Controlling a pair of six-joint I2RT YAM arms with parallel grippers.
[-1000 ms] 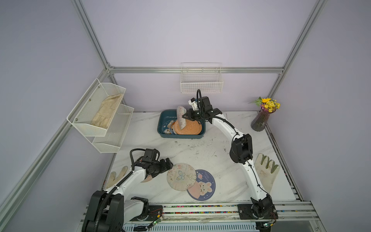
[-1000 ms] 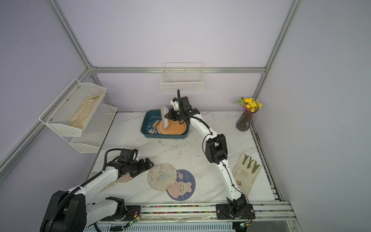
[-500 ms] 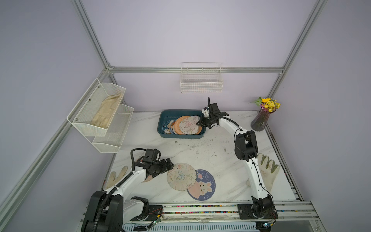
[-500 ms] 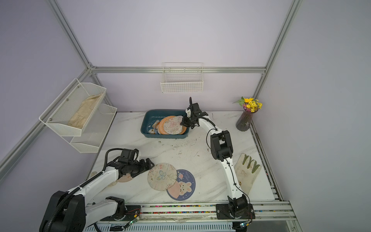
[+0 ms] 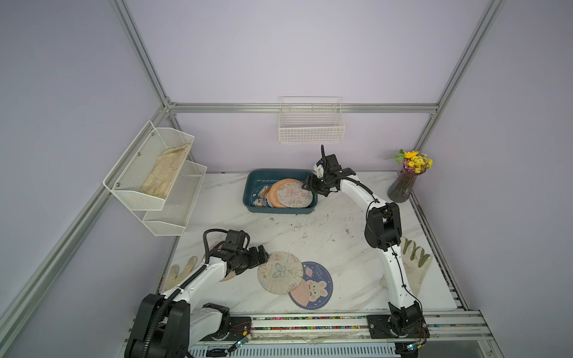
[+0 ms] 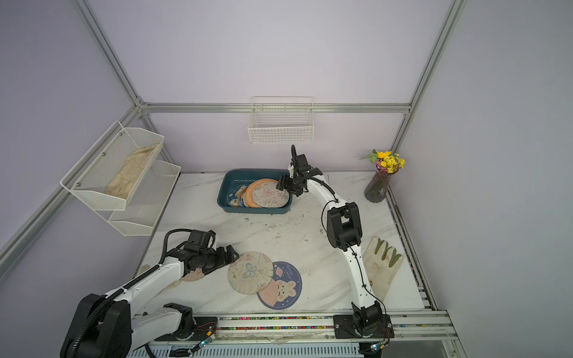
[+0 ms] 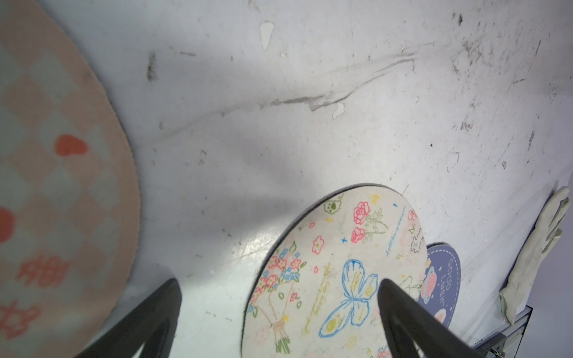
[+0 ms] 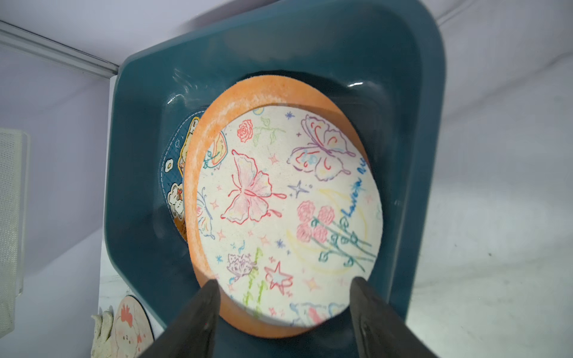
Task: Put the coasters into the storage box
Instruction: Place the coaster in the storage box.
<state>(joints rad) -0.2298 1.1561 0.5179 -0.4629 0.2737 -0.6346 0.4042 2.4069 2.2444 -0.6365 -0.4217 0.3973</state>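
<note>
Drop-off seems done: our right gripper point(image 8: 285, 280) gapes empty over the storage box point(image 8: 412, 124); next our wide-open, empty left gripper point(image 7: 279, 280) must pinch the butterfly coaster point(image 7: 335, 263) near the tabletop point(image 5: 310, 229) front edge

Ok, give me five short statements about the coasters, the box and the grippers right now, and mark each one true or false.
1. In the storage box, the cream butterfly coaster lies on top of the orange coaster. True.
2. The right gripper is shut on a coaster. False: its jaws stand apart over the box and hold nothing.
3. On the table, the navy bunny coaster lies over the blue-butterfly coaster. False: the blue-butterfly coaster overlaps the bunny one.
4. The left gripper is open. True.
5. A cream glove lies in the upper wall shelf. True.
</note>
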